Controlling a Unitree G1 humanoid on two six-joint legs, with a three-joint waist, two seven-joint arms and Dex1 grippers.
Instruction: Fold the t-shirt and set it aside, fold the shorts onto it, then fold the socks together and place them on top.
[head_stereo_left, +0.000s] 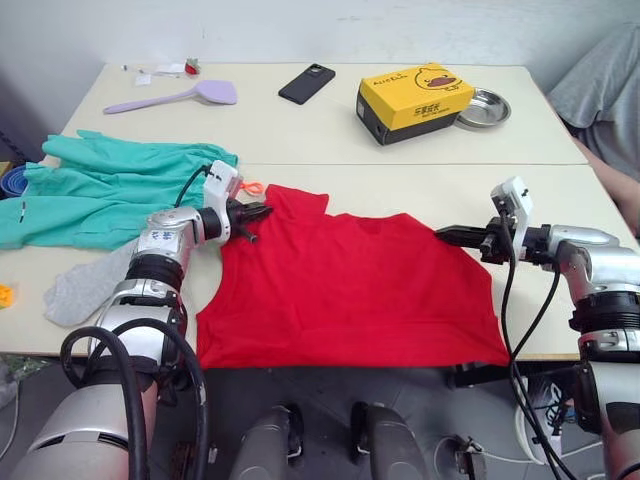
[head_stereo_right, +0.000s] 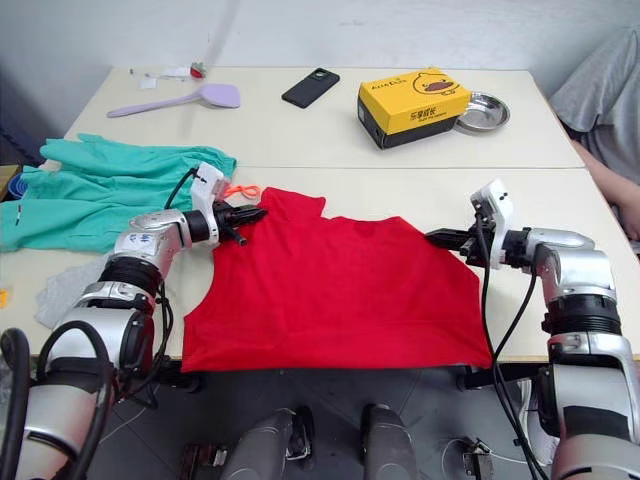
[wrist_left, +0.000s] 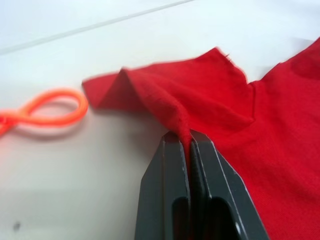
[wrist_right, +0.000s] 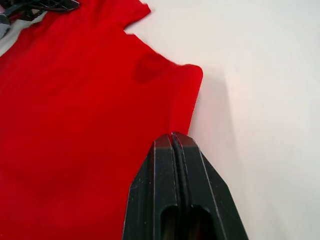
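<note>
The red t-shirt (head_stereo_left: 350, 285) lies spread on the near half of the table, its lower hem at the front edge. My left gripper (head_stereo_left: 258, 213) is shut on a raised pinch of red cloth at the shirt's far-left corner (wrist_left: 175, 117). My right gripper (head_stereo_left: 445, 233) is shut at the shirt's far-right edge, the red cloth (wrist_right: 100, 125) meeting its fingertips. The teal-green shorts (head_stereo_left: 110, 190) lie crumpled to the left, their orange drawstring (head_stereo_left: 252, 187) looping out beside the left gripper. A grey sock (head_stereo_left: 85, 285) lies near the front left, partly behind my left arm.
At the back of the table stand a yellow box (head_stereo_left: 415, 100), a metal bowl (head_stereo_left: 485, 108), a black phone (head_stereo_left: 306, 83) and a lilac spatula (head_stereo_left: 180, 97). A person in grey (head_stereo_left: 600, 90) sits at the far right. A seam (head_stereo_left: 420, 165) crosses the table (head_stereo_left: 560, 250).
</note>
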